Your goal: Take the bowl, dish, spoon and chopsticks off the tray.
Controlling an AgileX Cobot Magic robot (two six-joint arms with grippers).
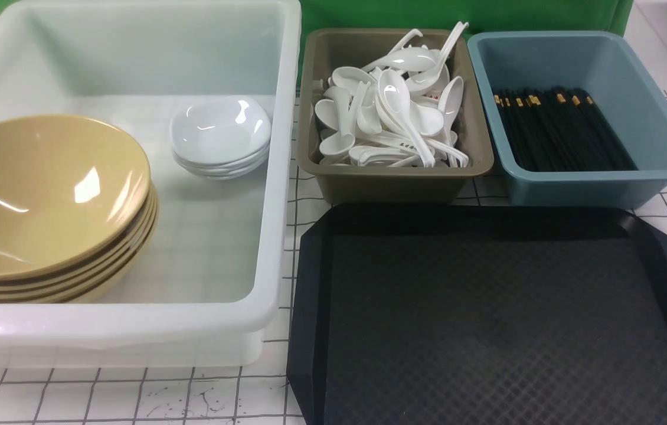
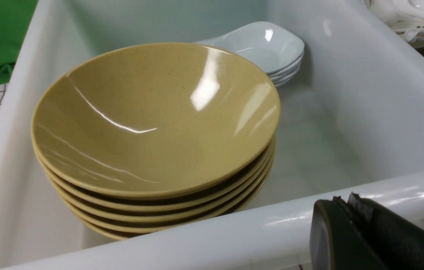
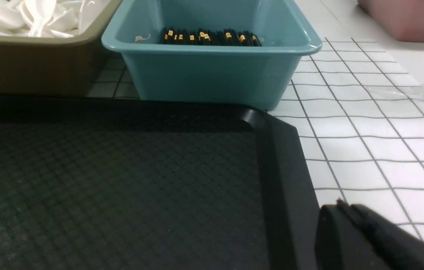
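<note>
Tray (image 1: 487, 319) bare on white gridded tabletop (image 1: 133, 395); green backdrop (image 1: 457, 12) behind.

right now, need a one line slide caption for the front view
Bare black tray in front of sorted bins: yellow bowls and white dishes in the white bin, spoons, chopsticks.

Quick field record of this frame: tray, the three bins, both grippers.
tray: nothing on the part in view
white bin: stack of yellow bowls, stack of white dishes
olive bin: pile of white spoons
blue bin: black chopsticks
left gripper: shut, holding nothing
right gripper: shut, holding nothing
</note>
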